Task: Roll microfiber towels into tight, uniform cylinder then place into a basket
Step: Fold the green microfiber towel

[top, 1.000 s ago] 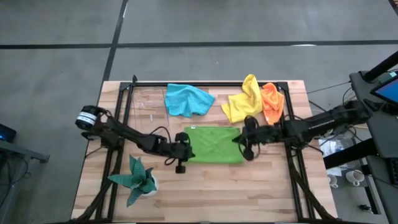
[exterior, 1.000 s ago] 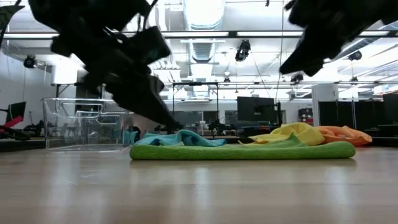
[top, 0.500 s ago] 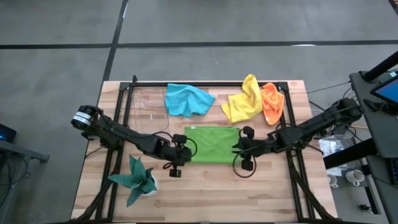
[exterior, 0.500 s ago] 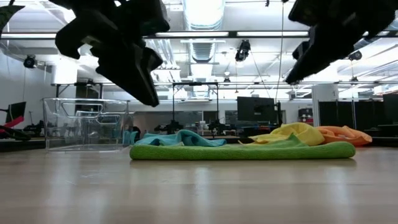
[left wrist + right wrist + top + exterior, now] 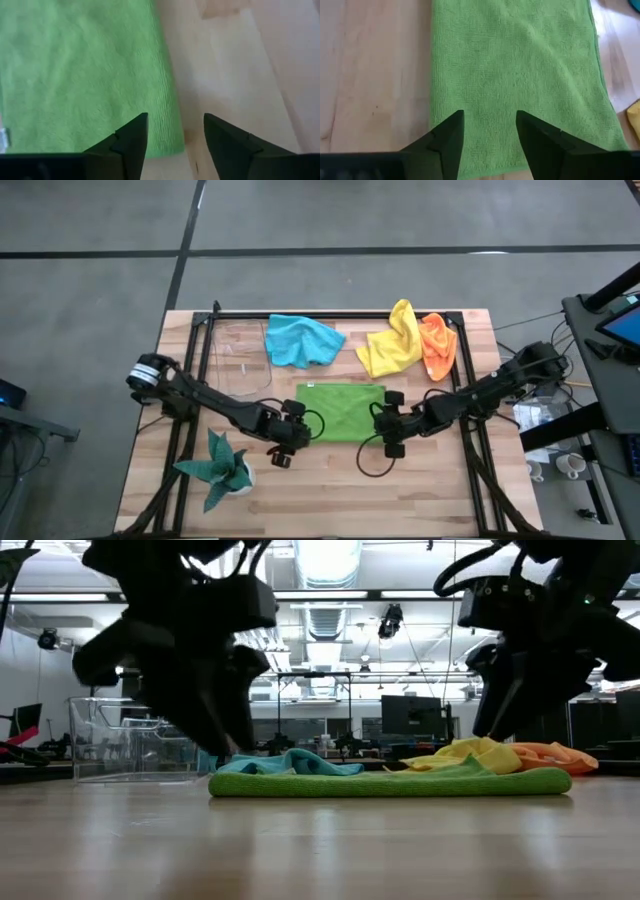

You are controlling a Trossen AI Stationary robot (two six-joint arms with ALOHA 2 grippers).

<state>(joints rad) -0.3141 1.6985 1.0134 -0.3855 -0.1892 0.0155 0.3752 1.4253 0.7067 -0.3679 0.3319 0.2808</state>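
No writing on green towel [image 5: 341, 411]

One towel [image 5: 341, 412] lies flat at the middle of the table [image 5: 440, 480]. The left gripper [image 5: 296, 428] stands at its 8 o'clock corner, the right gripper [image 5: 380, 424] at its 4 o'clock corner. A second towel [image 5: 302, 340] lies at 11 o'clock, two more [image 5: 392, 342] [image 5: 438, 345] at 1, the basket [image 5: 238, 352] at 10, a potted plant [image 5: 222, 466] at 8.
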